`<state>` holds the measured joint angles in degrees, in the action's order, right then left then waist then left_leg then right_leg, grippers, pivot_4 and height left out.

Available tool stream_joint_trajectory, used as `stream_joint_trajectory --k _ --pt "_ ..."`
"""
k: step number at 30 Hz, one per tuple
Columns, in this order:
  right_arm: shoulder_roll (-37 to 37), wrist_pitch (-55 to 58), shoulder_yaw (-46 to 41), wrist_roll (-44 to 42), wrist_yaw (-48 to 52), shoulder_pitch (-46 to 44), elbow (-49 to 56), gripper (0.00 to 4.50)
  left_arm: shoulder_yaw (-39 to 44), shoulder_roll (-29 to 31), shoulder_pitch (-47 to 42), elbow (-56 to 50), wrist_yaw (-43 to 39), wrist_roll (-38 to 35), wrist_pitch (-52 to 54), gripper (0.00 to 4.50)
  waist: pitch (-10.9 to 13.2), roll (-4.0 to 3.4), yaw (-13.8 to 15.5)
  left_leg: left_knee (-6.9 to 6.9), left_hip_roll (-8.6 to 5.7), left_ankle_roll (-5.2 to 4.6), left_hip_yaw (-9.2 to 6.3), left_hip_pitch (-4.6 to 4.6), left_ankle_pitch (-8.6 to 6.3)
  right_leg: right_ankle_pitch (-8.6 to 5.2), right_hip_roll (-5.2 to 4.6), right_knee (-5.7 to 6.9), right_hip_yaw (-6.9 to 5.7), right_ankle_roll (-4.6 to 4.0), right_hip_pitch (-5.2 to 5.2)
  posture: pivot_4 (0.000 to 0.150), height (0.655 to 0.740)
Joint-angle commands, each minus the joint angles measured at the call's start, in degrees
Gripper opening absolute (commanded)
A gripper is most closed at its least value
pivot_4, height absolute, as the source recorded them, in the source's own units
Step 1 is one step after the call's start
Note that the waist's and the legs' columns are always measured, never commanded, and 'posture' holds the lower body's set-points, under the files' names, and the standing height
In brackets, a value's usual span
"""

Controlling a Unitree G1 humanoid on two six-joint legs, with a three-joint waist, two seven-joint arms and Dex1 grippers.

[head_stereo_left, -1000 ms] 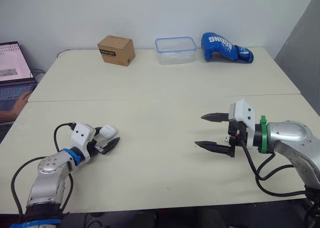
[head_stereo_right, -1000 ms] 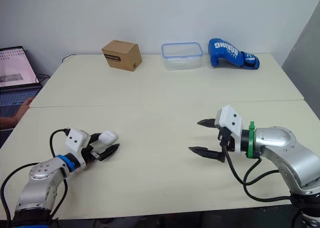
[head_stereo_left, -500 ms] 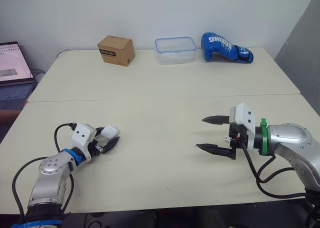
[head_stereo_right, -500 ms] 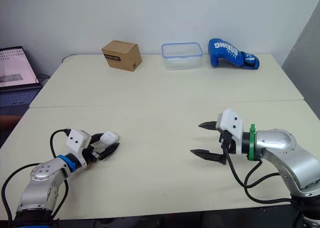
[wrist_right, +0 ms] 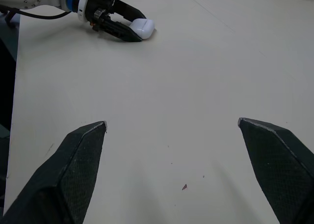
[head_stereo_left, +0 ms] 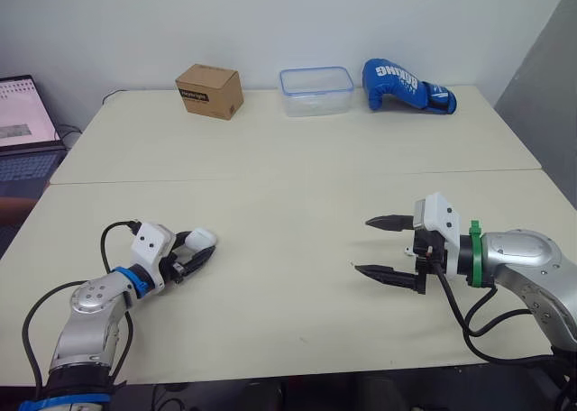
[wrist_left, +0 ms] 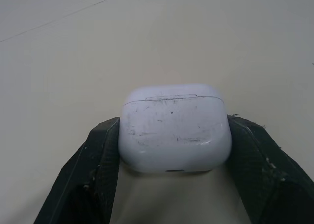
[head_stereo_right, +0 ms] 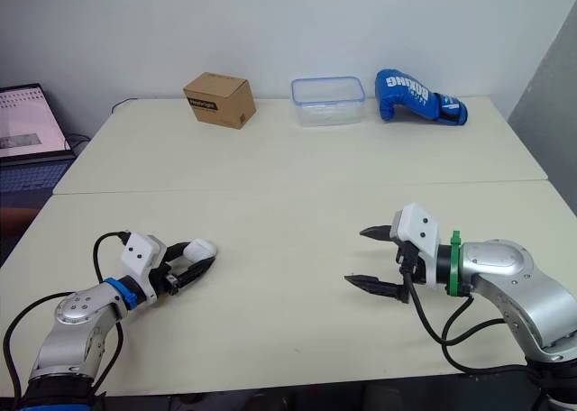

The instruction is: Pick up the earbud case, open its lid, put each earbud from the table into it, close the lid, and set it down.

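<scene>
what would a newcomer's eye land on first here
The white earbud case, gripped between the jaws of the left gripper at the near left of the table. Next comes the right gripper, jaws wide open and empty, at the near right. At the far edge, a bright blue boxing glove lies beside a clear container.

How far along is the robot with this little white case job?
Barely begun. The left tool is clamped around the earbud case, low at the table: the grab looks done. The case is closed; the right tool hangs open, empty. Opening, loading earbuds, closing and setting down remain.
</scene>
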<state>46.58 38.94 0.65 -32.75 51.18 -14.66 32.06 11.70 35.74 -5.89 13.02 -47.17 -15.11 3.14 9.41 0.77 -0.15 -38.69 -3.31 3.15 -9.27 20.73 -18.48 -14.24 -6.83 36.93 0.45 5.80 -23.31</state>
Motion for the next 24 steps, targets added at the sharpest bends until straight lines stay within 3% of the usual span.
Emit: stream_joint_trajectory --k 1,9,15,24 --pt "0.38 -1.02 -1.65 -0.43 0.03 -0.72 1.60 4.50 -0.94 0.40 0.76 0.61 -0.58 0.83 -0.13 2.76 0.00 0.00 0.00 0.00 0.00 0.00 0.00 0.00 0.00 0.00 0.00 0.00 0.00 0.00 0.00 0.150 0.7307" --pt "0.24 0.24 -2.18 -1.51 -0.19 -1.90 0.97 4.50 -1.15 -0.13 0.27 -0.27 -0.50 0.77 -2.51 2.76 0.00 0.00 0.00 0.00 0.00 0.00 0.00 0.00 0.00 0.00 0.00 0.00 0.00 0.00 0.00 0.150 0.7307" --pt "0.24 11.30 -4.22 -8.59 -2.20 -7.68 -3.01 4.50 -3.85 0.51 -6.05 -9.69 -1.99 0.31 -4.33 2.76 0.04 0.07 0.25 -0.04 -0.01 0.02 -0.06 0.07 0.01 0.01 -0.01 -0.01 -0.04 0.00 0.00 0.150 0.7307" --pt "-4.77 33.24 -7.08 -21.93 -9.18 -19.12 -12.61 4.50 -11.18 -0.27 -18.54 -14.84 -5.32 2.34 -6.36 2.76 0.05 0.06 -0.36 -0.02 -0.01 0.12 0.02 0.10 0.07 0.01 0.00 -0.04 0.02 -0.01 -0.08 0.150 0.7307"
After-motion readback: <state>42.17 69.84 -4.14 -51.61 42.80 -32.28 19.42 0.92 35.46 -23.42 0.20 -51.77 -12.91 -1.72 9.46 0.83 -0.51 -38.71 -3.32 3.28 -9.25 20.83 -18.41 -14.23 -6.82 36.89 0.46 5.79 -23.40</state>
